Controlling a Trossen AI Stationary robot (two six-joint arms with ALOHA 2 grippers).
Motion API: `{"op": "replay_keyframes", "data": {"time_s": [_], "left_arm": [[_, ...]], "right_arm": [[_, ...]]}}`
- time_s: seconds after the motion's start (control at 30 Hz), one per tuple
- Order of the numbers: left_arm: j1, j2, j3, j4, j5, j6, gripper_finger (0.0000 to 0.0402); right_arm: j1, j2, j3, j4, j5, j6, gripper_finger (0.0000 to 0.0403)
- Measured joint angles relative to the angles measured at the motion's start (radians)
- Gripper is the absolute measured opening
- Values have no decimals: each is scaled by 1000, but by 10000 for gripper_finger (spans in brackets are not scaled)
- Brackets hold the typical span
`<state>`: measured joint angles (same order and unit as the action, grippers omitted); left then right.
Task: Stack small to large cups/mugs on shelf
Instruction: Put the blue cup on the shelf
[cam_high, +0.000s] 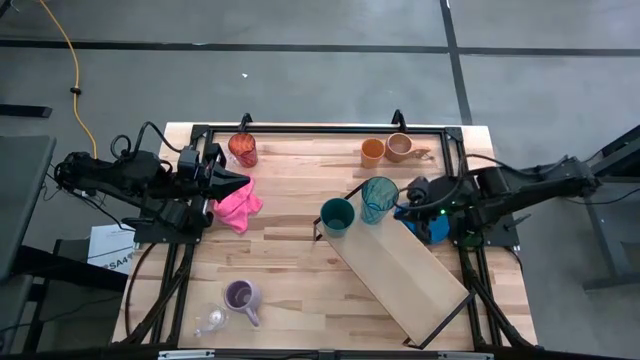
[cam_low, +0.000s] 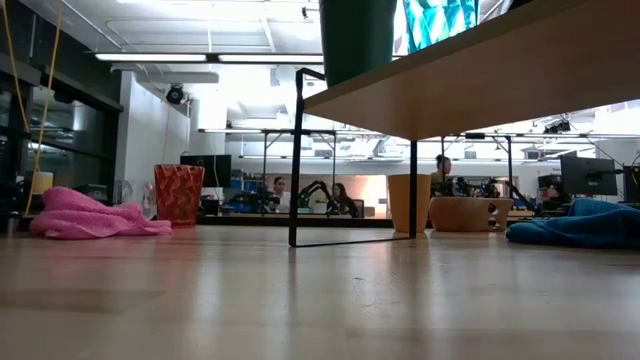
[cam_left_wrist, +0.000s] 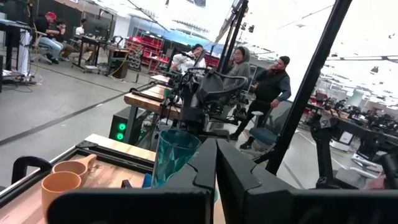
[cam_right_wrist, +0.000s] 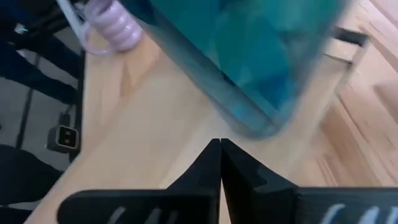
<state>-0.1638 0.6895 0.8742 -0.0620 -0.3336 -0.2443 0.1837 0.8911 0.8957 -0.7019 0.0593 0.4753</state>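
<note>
— Purple mug (cam_high: 241, 296) is the nearest thing, yes? It stands at the front edge of the surface (cam_high: 290, 270), with a clear glass (cam_high: 211, 320) lying just beside it.

— Yes. And behind them the shelf (cam_high: 405, 268) lies diagonally, from the front right toward the middle. On its far end I see the green cup (cam_high: 337, 215) and the teal tumbler (cam_high: 379, 198), both upright, near each other but apart.

— Where is the right hand (cam_high: 412, 190)?

— Just beside the teal tumbler, on its right side. In the right wrist view its two fingers (cam_right_wrist: 199, 171) are pressed together with no gap, and the tumbler stands in front of the tips, so this hand is closed and grips nothing.

— And the blue cloth (cam_high: 434, 228)?

— It lies under the right arm, next to the shelf's right edge.

— What about the left hand (cam_high: 237, 183)?

— It is at the left side, above the pink cloth (cam_high: 236, 205). Its fingers are closed too, and empty.

— And at the far side?

— The red-orange textured cup (cam_high: 243, 149) stands at the back left. The orange mug (cam_high: 373, 152) and the tan mug (cam_high: 400, 147) stand together at the back right, touching or almost touching; I cannot tell which.

— People?

— In the left wrist view, some people (cam_left_wrist: 273, 81) stand in the room beyond the surface.
</note>
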Motion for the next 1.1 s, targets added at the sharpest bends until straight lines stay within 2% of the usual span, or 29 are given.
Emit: {"op": "replay_keyframes", "data": {"time_s": [0.47,1.1], "left_arm": [[0,0,0,0,0,0,0],[0,0,0,0,0,0,0]], "right_arm": [[0,13,-8,11,149,-32,0],[0,13,-8,48,151,-58,0]]}}
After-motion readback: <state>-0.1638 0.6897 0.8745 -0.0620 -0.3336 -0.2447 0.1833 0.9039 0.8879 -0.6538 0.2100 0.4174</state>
